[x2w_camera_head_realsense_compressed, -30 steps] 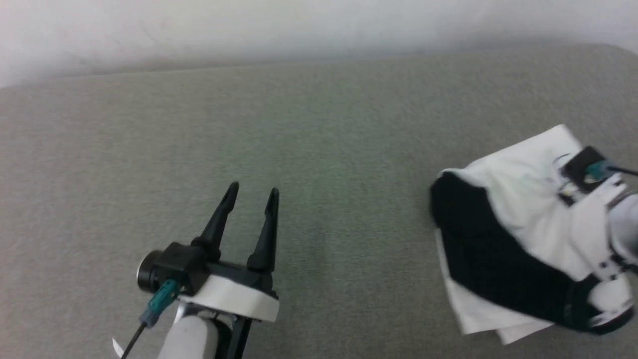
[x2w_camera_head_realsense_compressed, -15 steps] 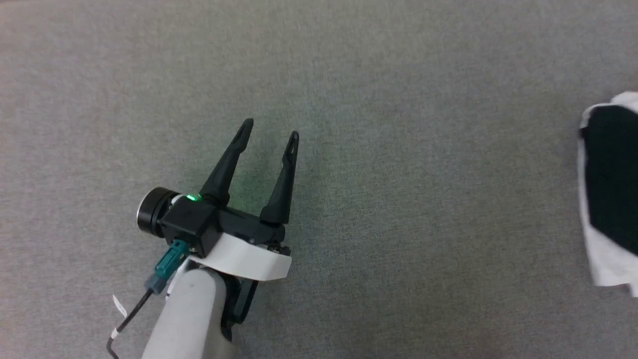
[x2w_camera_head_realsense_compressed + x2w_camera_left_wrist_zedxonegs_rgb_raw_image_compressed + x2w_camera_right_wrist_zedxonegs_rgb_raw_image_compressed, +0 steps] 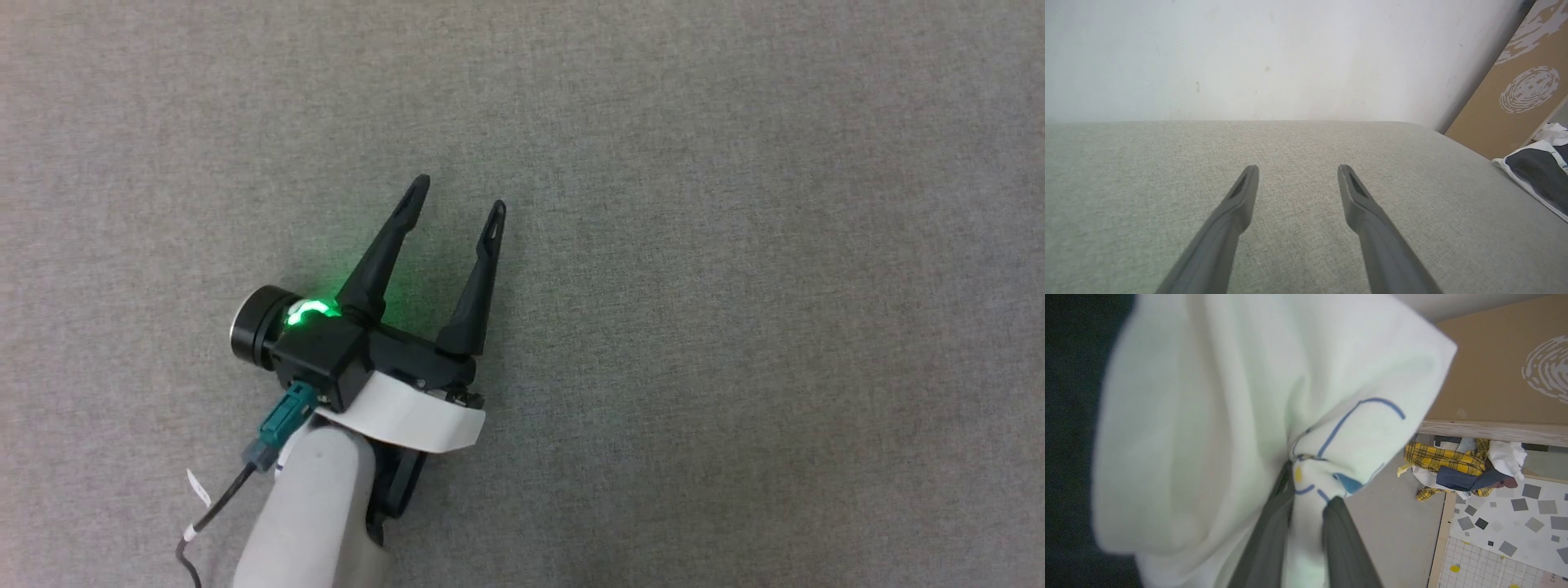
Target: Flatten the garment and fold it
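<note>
Head view, left side: the left gripper (image 3: 459, 196) is seen over the grey cloth surface (image 3: 735, 286), fingers pointed up and slightly right. Its jaws are held wide apart, and bare surface is seen through the gap. A green light (image 3: 309, 312) is lit at the finger base. A teal connector (image 3: 277, 425) is plugged in below it, and the pale forearm (image 3: 310, 514) is cut off by the bottom edge.

Left wrist view: the two fingers (image 3: 1237, 212) are spread above the same grey surface; contact with it cannot be judged. A white wall (image 3: 1249, 61) is seen behind the far edge. Further right, a brown board (image 3: 1515, 94) with a white print is propped against the wall. At the right edge a black, white-bordered fold of the garment (image 3: 1533, 175) is noted, well apart from the left gripper. Whether it rests on the surface cannot be told.

Right wrist view: black cloth of the garment is seen at far left, and its white body, marked with thin blue lines, is bunched across the middle. The right gripper (image 3: 1309, 486) is clamped on a pinch of that white cloth. To the right, a heap of clothes (image 3: 1453, 465) with yellow plaid is seen, then a patterned floor (image 3: 1506, 522) with grey squares.
</note>
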`<state>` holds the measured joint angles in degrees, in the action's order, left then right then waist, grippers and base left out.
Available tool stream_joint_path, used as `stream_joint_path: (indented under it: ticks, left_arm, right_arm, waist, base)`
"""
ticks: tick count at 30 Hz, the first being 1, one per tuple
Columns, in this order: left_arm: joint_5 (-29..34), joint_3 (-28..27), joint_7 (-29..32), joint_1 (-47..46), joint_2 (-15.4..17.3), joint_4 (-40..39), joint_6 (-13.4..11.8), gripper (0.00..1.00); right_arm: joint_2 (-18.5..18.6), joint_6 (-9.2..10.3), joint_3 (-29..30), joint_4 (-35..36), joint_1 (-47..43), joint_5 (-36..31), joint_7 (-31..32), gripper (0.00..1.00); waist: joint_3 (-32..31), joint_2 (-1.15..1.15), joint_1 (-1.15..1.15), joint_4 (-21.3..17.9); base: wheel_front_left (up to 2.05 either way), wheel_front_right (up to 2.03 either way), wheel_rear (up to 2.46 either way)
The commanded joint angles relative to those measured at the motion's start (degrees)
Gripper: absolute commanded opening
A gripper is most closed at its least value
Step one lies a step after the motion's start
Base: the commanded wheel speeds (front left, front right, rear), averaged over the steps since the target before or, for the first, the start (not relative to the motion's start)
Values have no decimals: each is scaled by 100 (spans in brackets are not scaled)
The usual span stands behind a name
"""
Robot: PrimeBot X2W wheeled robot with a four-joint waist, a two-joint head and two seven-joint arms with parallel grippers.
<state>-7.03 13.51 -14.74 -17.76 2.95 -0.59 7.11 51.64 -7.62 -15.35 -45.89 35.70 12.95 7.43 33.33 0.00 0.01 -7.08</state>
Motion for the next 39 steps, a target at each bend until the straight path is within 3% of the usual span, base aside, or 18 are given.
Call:
stream_joint_path:
  ticks: [1,2,9,15,21,26,34,39]
  left_arm:
    - [2,-36,-26,21,34,76,30,100]
    - [-8,-47,-26,49,32,100,30,100]
    - [-123,-218,-26,391,13,215,31,100]
    - [-226,-523,-26,837,1,207,-11,100]
    - [-397,-859,-26,1217,-5,179,-145,100]
    - [-525,-1076,-26,1426,-6,118,-377,100]
    - [-478,-1182,-26,1770,-6,43,-649,100]
    - [-432,-1122,-26,1917,-7,53,-715,100]
  right_arm:
    - [-17,13,69,-80,93,-64,-11,78]
    - [-52,13,117,-155,99,-128,6,100]
    - [-187,13,243,-260,304,-289,35,100]
    - [-512,13,456,237,602,88,-155,100]
    - [-912,13,482,1181,640,286,-798,100]
    - [-1588,13,877,2174,240,423,-1345,100]
    - [-3225,13,1774,3833,-1308,92,-1678,100]
    - [-4157,13,1987,4325,-2322,-110,-1712,100]
  waist:
    - [-111,0,-1,0]
    - [-193,0,-1,-8]
    - [-1012,0,-1,-96]
    - [-1878,0,-1,-116]
    - [-2487,0,-1,4]
    - [-2761,0,-1,177]
    - [-3005,0,-1,424]
    - [-3067,0,-1,544]
  base:
    - [0,0,0]
    - [0,0,0]
    - [0,0,0]
    - [0,0,0]
    - [0,0,0]
    - [0,0,0]
    - [0,0,0]
    - [0,0,0]
